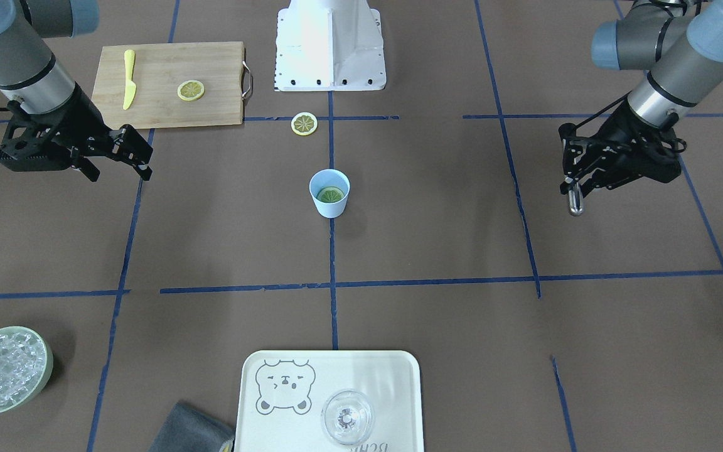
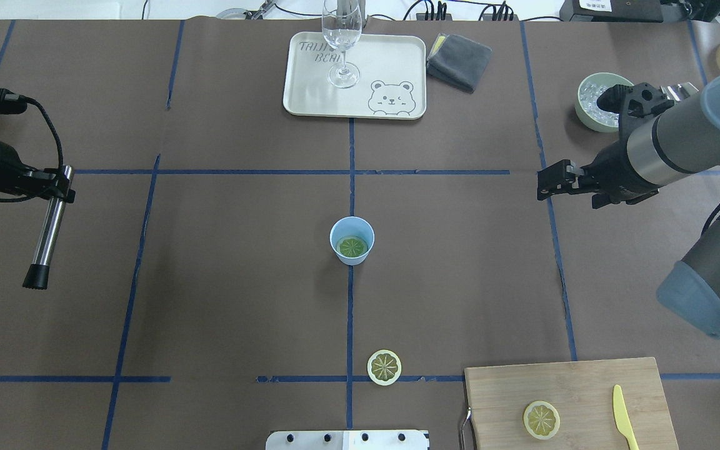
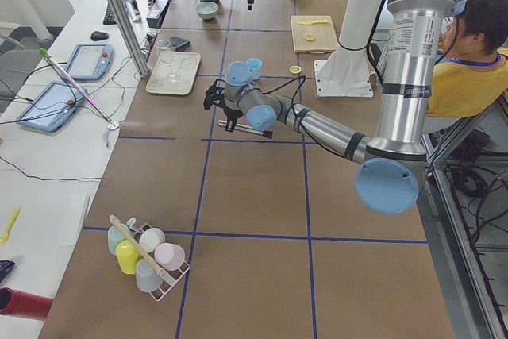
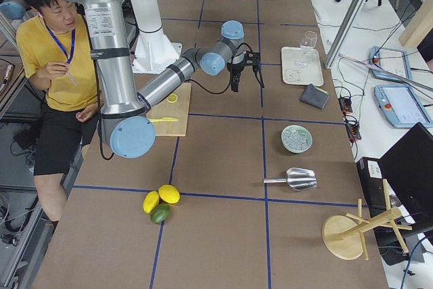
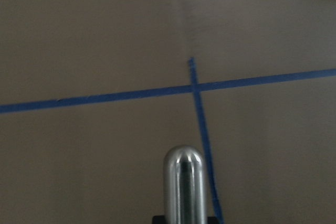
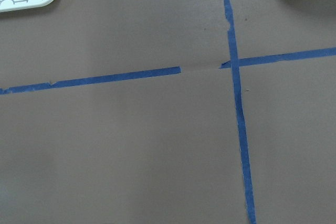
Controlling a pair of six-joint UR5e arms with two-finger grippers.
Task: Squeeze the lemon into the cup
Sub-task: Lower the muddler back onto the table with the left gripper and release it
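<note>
The cup [image 2: 352, 240] stands upright at the middle of the desk [image 2: 210, 281], a lemon slice [image 2: 353, 247] lying inside it. The left jaws pinch a steel rod [image 2: 51, 225]; the right jaws seem spread, holding nothing.

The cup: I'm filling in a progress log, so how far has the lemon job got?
Done: one lemon slice lies inside the cup. In hand: the left gripper is shut on a metal rod, far off to the side; the right gripper is open and empty. Left: likely pressing that slice. Two other slices lie outside, one on the table, one on the cutting board.
</note>
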